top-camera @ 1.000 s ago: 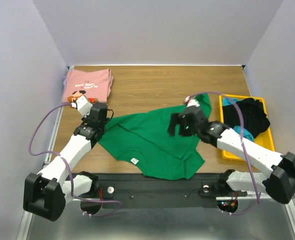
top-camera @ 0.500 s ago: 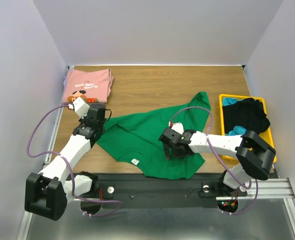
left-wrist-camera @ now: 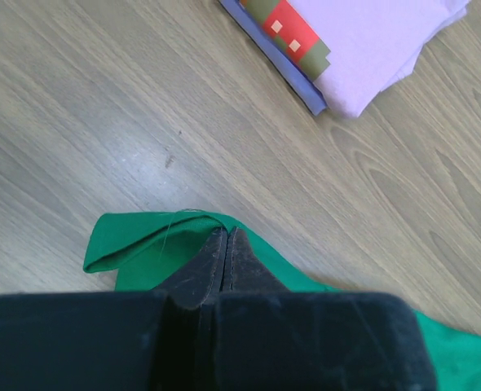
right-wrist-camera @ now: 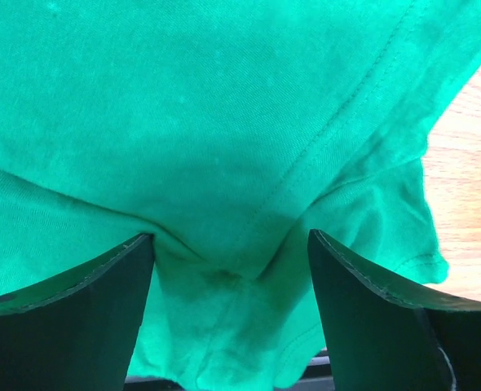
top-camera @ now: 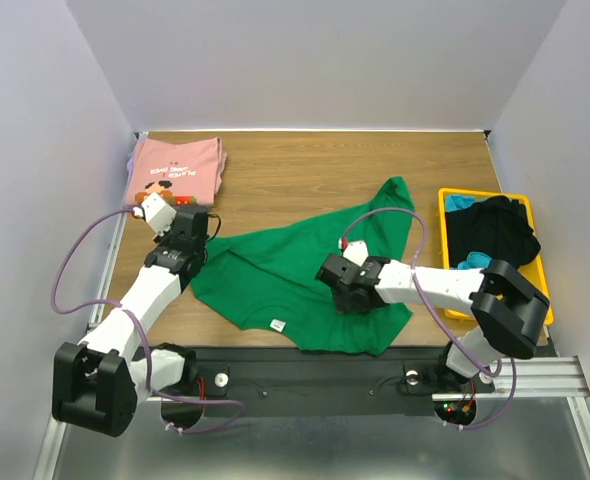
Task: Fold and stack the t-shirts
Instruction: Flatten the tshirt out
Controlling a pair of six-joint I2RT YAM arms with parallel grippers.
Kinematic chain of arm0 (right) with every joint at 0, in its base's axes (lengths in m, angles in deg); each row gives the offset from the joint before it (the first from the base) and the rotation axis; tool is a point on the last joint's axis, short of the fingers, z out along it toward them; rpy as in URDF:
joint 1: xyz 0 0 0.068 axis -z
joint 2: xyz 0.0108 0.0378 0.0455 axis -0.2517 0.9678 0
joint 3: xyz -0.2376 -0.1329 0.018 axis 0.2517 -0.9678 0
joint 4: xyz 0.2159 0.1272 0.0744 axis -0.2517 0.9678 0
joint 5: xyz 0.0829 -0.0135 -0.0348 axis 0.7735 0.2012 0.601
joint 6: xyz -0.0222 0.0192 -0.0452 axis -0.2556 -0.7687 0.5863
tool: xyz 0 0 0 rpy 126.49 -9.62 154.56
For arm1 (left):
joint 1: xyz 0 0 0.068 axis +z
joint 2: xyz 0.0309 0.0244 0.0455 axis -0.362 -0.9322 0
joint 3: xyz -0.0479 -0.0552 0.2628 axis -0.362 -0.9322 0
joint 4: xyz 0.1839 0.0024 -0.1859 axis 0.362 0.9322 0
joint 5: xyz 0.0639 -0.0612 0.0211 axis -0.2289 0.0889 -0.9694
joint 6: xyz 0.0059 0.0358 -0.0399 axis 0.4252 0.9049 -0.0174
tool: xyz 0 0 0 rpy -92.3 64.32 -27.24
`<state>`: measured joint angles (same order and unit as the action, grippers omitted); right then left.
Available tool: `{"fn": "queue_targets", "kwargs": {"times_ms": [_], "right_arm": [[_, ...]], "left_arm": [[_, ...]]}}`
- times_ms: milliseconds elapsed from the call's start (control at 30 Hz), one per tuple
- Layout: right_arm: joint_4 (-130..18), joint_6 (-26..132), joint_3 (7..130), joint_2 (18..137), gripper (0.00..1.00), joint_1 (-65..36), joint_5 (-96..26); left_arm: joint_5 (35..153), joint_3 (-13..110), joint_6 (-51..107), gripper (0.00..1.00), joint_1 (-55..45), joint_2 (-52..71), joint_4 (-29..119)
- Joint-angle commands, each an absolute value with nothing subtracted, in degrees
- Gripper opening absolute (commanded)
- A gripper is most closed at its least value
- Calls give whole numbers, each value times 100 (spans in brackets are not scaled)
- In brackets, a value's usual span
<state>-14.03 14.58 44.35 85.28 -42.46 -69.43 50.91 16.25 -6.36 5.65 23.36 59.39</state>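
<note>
Left hand point(left-wrist-camera: 227, 238) clamped on green t-shirt point(top-camera: 275, 265) edge, right hand point(right-wrist-camera: 228, 244) spread wide astride it (neck label point(top-camera: 276, 324) illegible)

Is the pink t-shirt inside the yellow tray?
No, the pink t-shirt lies folded on the table, far from the yellow tray.

A robot test lab: plain pale walls point(top-camera: 305, 60) box in a brown wood-grain table point(top-camera: 305, 170) on three sides, and two white-and-black robot arms point(top-camera: 140, 300) stand bolted to a black metal rail point(top-camera: 315, 370) along its near edge.
</note>
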Motion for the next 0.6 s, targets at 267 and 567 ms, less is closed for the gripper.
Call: {"fn": "queue_targets", "kwargs": {"times_ms": [267, 567], "right_arm": [[-1858, 1734, 4332, 7308, 82, -4133, -6497], [-2613, 2076, 4340, 7923, 66, -3746, -6102]], "left_arm": [[4647, 2343, -428, 0, 1111, 1793, 5958], [4805, 2247, -314, 0, 1182, 1854, 5808]]}}
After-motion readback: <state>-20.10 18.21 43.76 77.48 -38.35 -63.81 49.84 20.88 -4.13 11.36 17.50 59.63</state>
